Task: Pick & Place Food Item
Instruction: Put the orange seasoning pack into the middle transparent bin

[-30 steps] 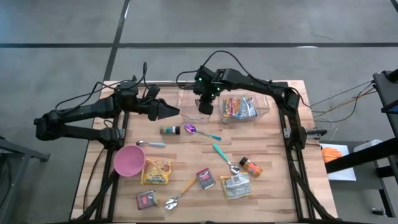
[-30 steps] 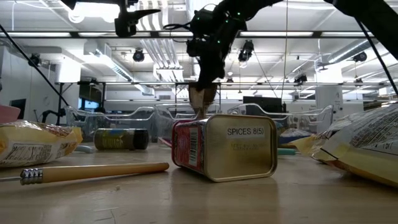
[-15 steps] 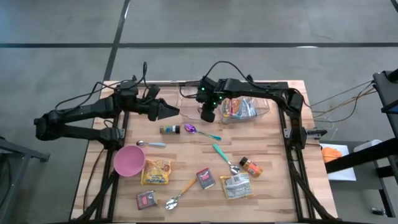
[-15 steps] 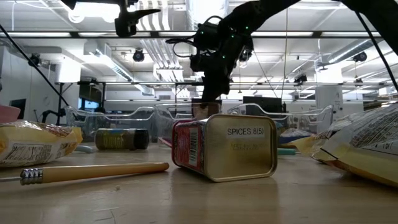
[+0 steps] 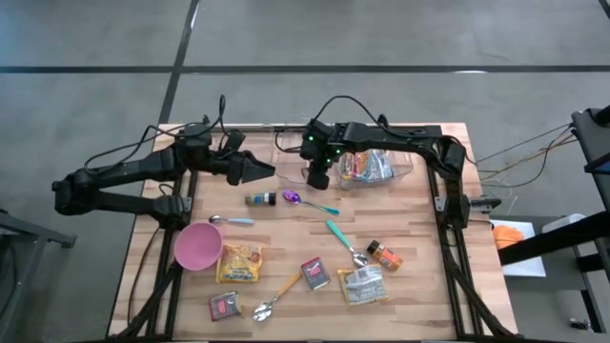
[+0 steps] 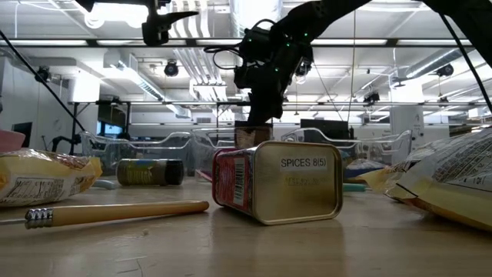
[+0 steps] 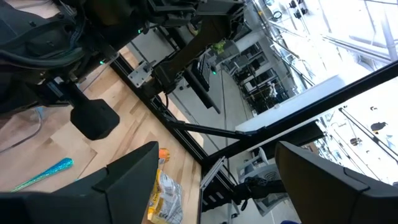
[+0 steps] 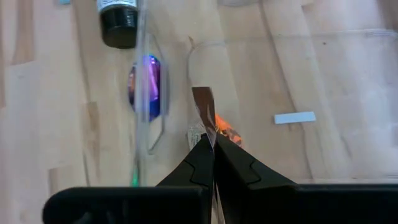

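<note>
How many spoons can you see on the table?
4. A purple spoon lies beside the dark jar, a small blue-handled one above the pink bowl, a teal-handled one mid-table, a wooden-handled one at the front.

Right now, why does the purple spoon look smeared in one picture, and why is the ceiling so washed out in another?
In the right wrist view, the purple metallic spoon bowl is seen through a clear plastic bin wall, which streaks it. In the low view, bright ceiling lights glare behind the red and gold spice tin.
</note>
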Action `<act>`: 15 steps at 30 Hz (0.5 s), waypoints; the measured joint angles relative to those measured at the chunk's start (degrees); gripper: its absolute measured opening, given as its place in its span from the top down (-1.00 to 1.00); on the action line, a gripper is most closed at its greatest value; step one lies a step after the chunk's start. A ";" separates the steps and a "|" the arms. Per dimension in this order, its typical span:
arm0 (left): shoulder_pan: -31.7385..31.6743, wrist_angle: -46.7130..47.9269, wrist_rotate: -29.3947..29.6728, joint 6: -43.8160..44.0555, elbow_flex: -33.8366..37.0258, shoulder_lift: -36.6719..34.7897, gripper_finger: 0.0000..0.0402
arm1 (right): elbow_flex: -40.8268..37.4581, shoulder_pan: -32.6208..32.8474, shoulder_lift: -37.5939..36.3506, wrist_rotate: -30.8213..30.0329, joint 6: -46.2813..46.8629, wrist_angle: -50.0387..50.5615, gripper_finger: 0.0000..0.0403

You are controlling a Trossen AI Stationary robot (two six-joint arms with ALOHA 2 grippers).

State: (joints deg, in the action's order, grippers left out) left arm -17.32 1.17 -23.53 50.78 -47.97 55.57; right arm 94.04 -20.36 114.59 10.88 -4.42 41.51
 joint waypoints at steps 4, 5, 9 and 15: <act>-0.02 0.00 0.00 0.00 0.00 0.00 -0.63 | -0.62 -0.02 0.00 0.75 -0.03 0.00 0.96; -0.02 0.00 -0.02 0.00 0.00 0.00 -0.63 | -0.73 -0.02 0.00 1.08 -0.03 0.00 0.96; -0.02 0.00 0.00 0.00 0.00 0.00 -0.63 | -0.84 -0.02 0.00 2.17 0.05 0.05 0.96; -0.02 0.00 -0.02 0.01 0.00 0.00 -0.63 | -0.86 -0.01 -0.08 4.20 0.25 0.10 0.76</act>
State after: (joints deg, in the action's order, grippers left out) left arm -17.34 1.17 -23.55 50.80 -47.97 55.57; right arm 93.19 -20.37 114.51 15.09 -4.16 41.60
